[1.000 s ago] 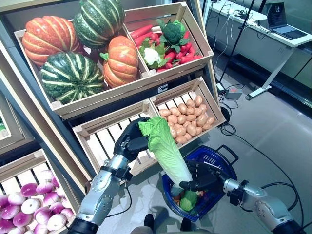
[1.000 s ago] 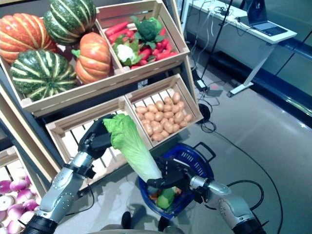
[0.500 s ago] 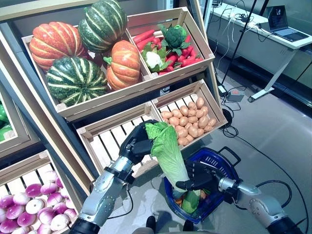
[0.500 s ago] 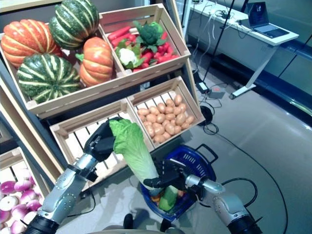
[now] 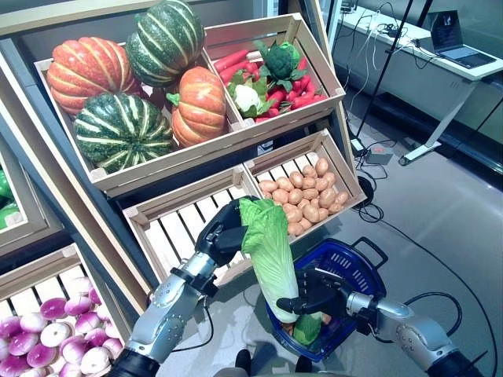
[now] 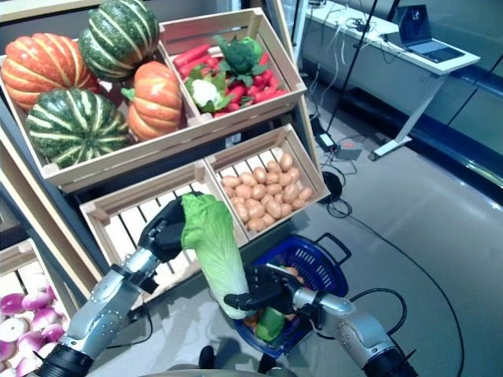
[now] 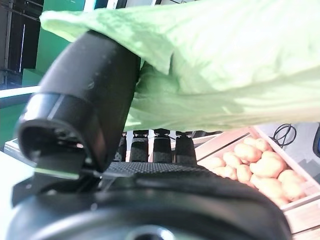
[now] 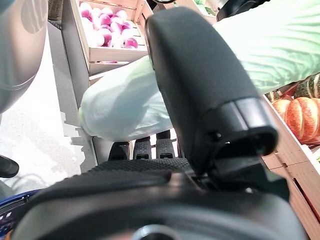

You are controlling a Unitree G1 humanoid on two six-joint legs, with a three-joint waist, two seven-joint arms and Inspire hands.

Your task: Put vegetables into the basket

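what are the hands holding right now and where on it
Both hold one cabbage: the left hand grips its leafy top, the right hand its pale lower end, over the basket.

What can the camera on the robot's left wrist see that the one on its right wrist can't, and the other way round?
Only the left wrist view shows the crate of potatoes and the leafy top of the cabbage, with the left hand curled round it. Only the right wrist view shows the purple onions, an orange pumpkin and the pale stalk end of the cabbage, with the right hand round it. Both share that one cabbage, each hand's thumb over it and fingers under it.
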